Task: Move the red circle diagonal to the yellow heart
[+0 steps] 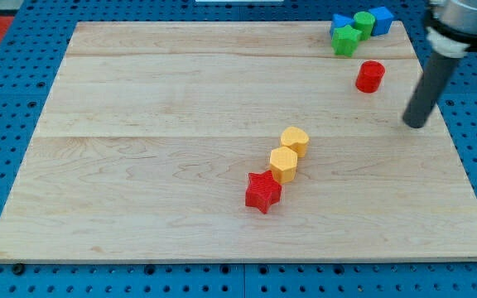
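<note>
The red circle, a short cylinder, stands near the view's top right of the wooden board. Two yellow blocks sit near the board's middle, touching: the upper one looks like the heart, the lower one looks like a hexagon, though the shapes are hard to tell. My tip is on the board at the view's right. It is below and to the right of the red circle, apart from it and far from the yellow blocks.
A red star touches the lower yellow block on its lower left. A cluster sits at the top right corner: a blue block, a green star, a green block and a blue cube.
</note>
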`<state>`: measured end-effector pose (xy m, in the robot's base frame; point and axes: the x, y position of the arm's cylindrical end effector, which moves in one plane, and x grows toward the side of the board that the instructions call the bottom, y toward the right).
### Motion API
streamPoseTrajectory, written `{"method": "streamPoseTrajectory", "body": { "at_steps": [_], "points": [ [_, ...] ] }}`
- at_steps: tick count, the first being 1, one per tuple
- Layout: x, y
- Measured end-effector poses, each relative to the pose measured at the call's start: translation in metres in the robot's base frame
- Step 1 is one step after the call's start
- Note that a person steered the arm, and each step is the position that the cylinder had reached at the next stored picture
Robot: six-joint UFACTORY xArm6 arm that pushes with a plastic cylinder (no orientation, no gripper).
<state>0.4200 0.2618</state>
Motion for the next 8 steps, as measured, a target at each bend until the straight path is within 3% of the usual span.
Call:
{"method": "streamPoseTrajectory", "body": {
  "at_steps": [1,3,4,5,6,8],
  "points": [
    [-0.037,0.021],
    [-0.109,-0.041],
    [-0.117,-0.075],
    [-0.112,-0.073],
    [-0.106,-0.008],
    [0.000,-0.005]
  ]
}}
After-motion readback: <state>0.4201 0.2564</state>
